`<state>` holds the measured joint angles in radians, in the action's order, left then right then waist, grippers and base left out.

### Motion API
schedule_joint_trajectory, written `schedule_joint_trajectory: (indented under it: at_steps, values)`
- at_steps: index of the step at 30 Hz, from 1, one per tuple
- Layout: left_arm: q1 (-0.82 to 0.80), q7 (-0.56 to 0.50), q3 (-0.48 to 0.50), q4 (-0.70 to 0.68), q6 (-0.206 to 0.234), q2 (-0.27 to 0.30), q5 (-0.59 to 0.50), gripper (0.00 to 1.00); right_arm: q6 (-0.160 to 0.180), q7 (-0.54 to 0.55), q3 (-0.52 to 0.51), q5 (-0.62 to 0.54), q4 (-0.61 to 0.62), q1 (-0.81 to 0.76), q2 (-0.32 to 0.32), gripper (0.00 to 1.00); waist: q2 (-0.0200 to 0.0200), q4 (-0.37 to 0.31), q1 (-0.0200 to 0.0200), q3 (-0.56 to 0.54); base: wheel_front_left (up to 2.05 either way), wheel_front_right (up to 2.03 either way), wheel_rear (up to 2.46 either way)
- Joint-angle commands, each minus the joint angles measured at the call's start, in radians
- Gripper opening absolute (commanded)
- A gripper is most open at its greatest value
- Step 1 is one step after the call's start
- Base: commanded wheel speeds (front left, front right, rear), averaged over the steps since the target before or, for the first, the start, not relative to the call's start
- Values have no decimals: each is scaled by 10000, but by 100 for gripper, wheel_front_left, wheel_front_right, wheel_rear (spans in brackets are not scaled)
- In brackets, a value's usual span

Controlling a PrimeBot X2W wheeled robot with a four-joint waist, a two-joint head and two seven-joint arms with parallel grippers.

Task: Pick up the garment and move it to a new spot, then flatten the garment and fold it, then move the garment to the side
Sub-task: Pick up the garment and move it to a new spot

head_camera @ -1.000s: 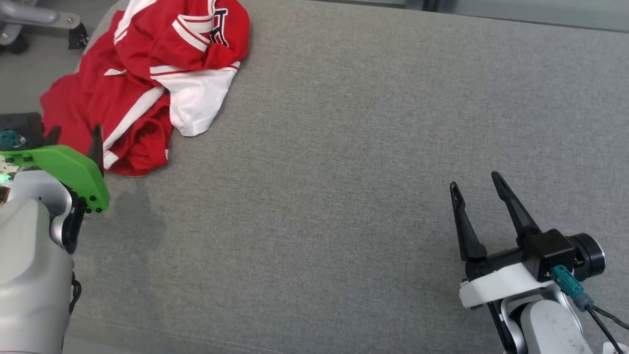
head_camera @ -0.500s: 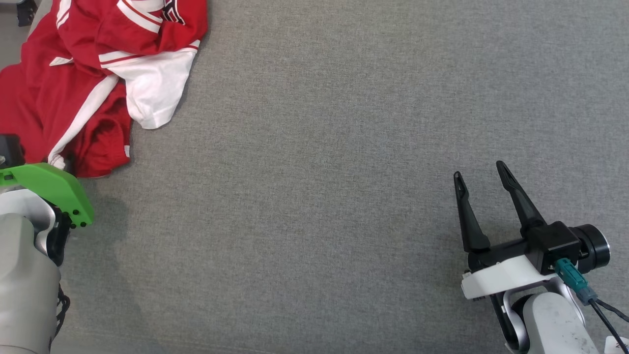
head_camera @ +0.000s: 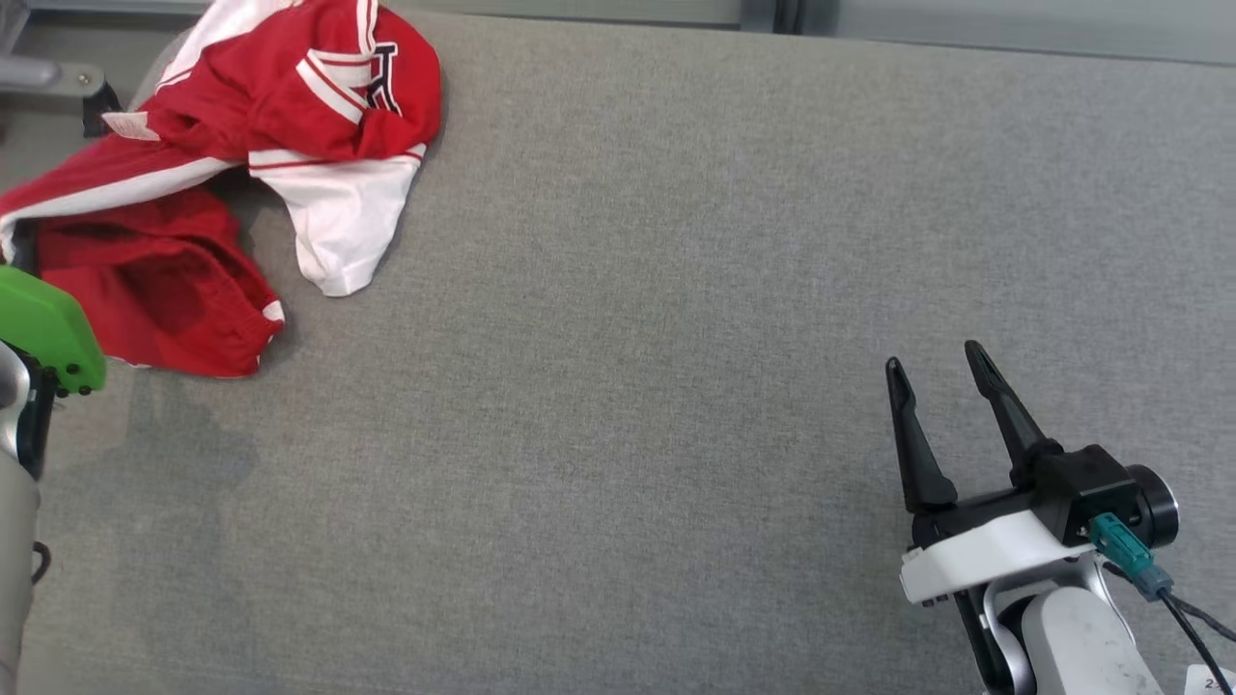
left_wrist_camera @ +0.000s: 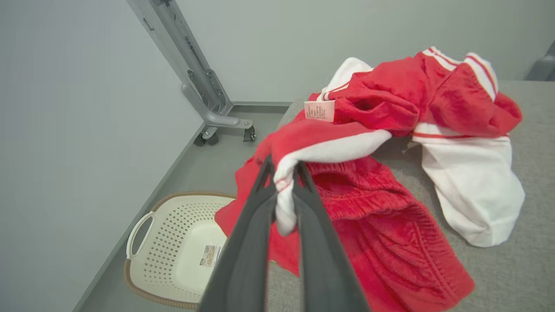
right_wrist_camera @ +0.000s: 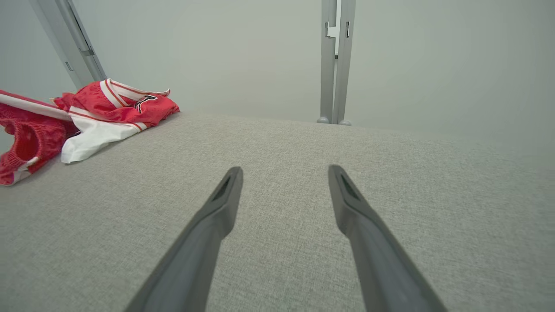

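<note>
Pulled out longer than before, the red-and-white jersey (left_wrist_camera: 381, 203) has its striped edge clamped between the left gripper (left_wrist_camera: 284, 164) fingers; the right gripper (head_camera: 932, 355) gapes, jersey well beyond its fingertips.

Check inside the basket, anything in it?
In the basket, a label sticker on its bottom is all I can see. Its right side is hidden behind the left gripper and the hanging garment.

Dark block letter (head_camera: 383, 75) on the garment (head_camera: 241, 125), half folded, unreadable. Just past the left pincer (left_wrist_camera: 284, 167), a pink care tag (left_wrist_camera: 319, 110), print too small. Basket (left_wrist_camera: 164, 242) sticker (left_wrist_camera: 210, 255) beside it, same story.
</note>
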<state>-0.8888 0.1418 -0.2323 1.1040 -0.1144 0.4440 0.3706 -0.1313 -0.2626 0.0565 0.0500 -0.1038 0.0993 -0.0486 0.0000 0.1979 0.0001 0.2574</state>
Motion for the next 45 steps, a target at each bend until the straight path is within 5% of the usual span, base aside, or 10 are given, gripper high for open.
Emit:
schedule_joint_trajectory:
  at_steps: [1,11,23,31,36,45]
  values:
    - [-212,46,-102,-78,-23,200,-110,0,10,-33,4,136,-85,-239,-30,100,0,-117,-1,-1041,0,0,0]
    - [-1229,-359,-1312,-1389,-143,587,-874,0,10,-33,-361,954,-337,-1013,-31,100,0,-749,-1,-2976,0,0,0]
    - [-1127,-1625,-3346,-5218,-154,-444,794,0,10,-32,-1053,996,-401,-1408,-32,100,0,-2115,-1,-3493,0,0,0]
    - [-579,-1410,-4108,-6808,-156,-1397,1698,0,10,-33,-1211,819,-348,-1250,-32,100,0,-3227,-1,-3250,0,0,0]
    - [111,-1107,-4339,-6564,-155,-1916,2175,0,10,-33,-1266,825,-349,-1229,-29,100,0,-3703,-1,-2958,0,0,0]
    - [2459,-370,-4533,-4212,168,-1998,2682,0,10,-33,-1207,1011,-360,-1255,-31,100,0,-3826,-1,-2598,0,0,0]
